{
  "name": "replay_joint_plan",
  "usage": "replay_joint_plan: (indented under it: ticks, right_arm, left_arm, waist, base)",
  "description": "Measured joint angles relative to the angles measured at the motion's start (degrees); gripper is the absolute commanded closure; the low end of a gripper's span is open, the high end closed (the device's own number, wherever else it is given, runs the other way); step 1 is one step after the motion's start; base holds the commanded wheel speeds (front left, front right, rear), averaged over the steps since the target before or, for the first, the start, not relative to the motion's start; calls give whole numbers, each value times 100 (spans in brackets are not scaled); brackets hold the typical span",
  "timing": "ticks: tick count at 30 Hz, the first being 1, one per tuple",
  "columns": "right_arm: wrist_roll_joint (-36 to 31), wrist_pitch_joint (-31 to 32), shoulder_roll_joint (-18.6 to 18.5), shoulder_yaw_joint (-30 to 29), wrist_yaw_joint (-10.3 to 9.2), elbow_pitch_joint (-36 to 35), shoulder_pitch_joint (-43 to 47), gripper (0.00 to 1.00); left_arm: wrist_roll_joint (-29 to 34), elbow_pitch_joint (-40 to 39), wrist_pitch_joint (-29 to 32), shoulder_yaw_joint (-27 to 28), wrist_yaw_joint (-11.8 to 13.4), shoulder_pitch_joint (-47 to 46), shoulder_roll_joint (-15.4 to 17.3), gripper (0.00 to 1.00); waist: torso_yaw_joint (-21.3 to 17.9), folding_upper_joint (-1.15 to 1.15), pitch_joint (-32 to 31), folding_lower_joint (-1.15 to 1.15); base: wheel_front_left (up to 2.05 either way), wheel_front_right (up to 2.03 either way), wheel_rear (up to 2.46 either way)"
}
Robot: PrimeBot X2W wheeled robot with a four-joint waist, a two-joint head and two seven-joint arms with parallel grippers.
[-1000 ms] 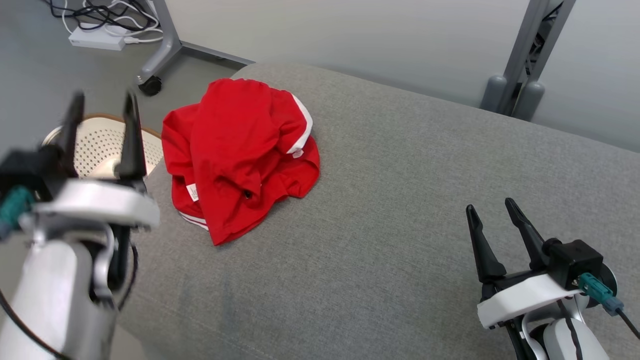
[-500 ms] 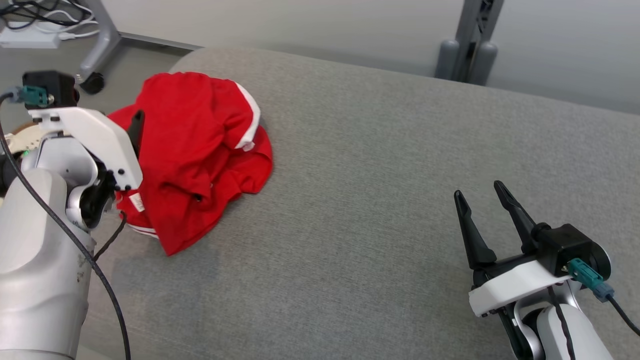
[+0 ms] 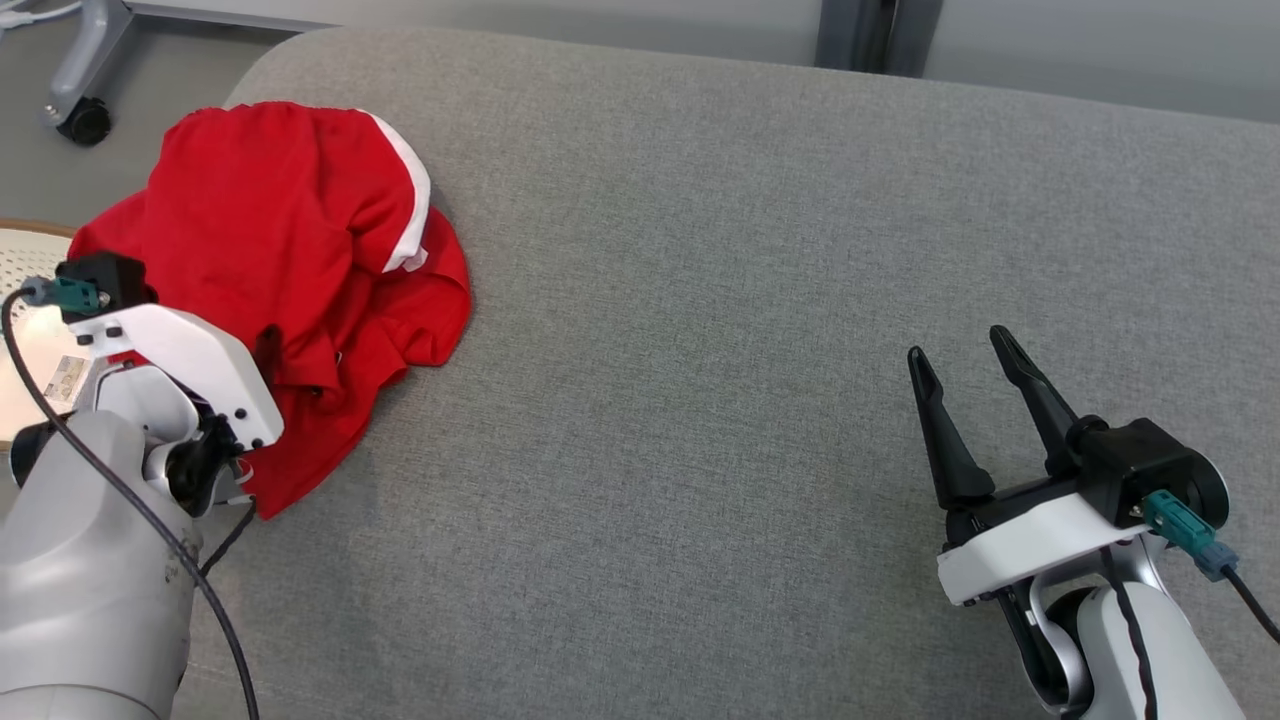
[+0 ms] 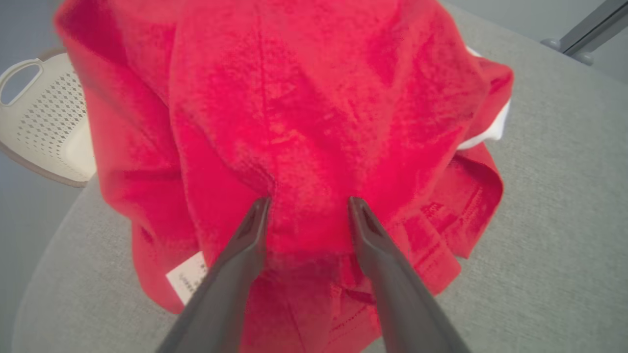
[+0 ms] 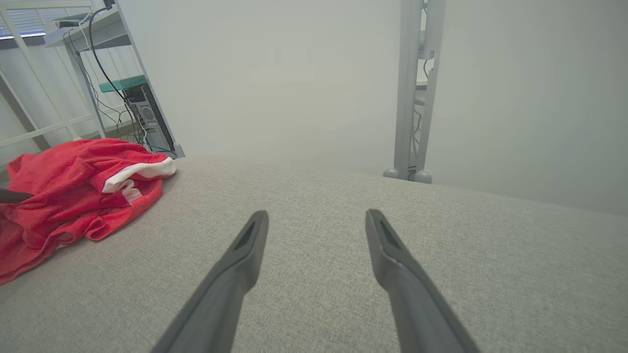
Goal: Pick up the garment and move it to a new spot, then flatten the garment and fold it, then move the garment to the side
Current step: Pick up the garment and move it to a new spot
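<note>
Left wrist view: left gripper (image 4: 308, 203) has its fingers spread wide, tips pushed into the crumpled red garment (image 4: 304, 108), fabric bulging between them, not clamped. Garment sits at the far left corner of the grey cushion (image 3: 700, 300), beside a white basket (image 4: 44, 117). Right gripper (image 3: 958, 345) released, over the cushion, well apart from the garment.

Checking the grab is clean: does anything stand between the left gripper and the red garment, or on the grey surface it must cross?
Nothing visible does. The open left gripper straddles a fold of the crumpled red cloth garment; nothing lies on the grey fabric surface beside it.
</note>
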Motion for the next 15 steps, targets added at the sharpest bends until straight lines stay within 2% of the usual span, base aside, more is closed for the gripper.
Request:
replay_joint_plan:
  ticks: [1, 2, 4, 8, 15]
  right_arm:
    - [8, 5, 0, 7, 0, -2, -6, 0]
    - [22, 7, 0, 8, 0, -1, -18, 0]
    - [33, 5, 0, 13, 0, 7, -42, 0]
    - [32, 1, 1, -32, 0, 13, -54, 0]
    - [83, -76, -1, -190, 0, 56, 29, 0]
  left_arm:
    - [-9, 91, -68, -11, -22, -13, -20, 89]
    - [-9, 177, -152, -21, -52, -21, -29, 100]
    - [-4, 344, -272, -48, -75, -78, -29, 100]
    - [94, 388, -884, -102, -94, -312, 66, 100]
    - [346, -3, -1940, -260, -73, -780, 174, 100]
  waist:
    - [-8, 0, 22, 0]
    - [-12, 0, 38, 0]
    - [-16, 0, 41, -1]
    - [-8, 0, 2, 0]
    - [43, 0, -223, 0]
  base:
    - [0, 0, 0]
    - [0, 0, 0]
    - [0, 0, 0]
    - [0, 0, 0]
    - [0, 0, 0]
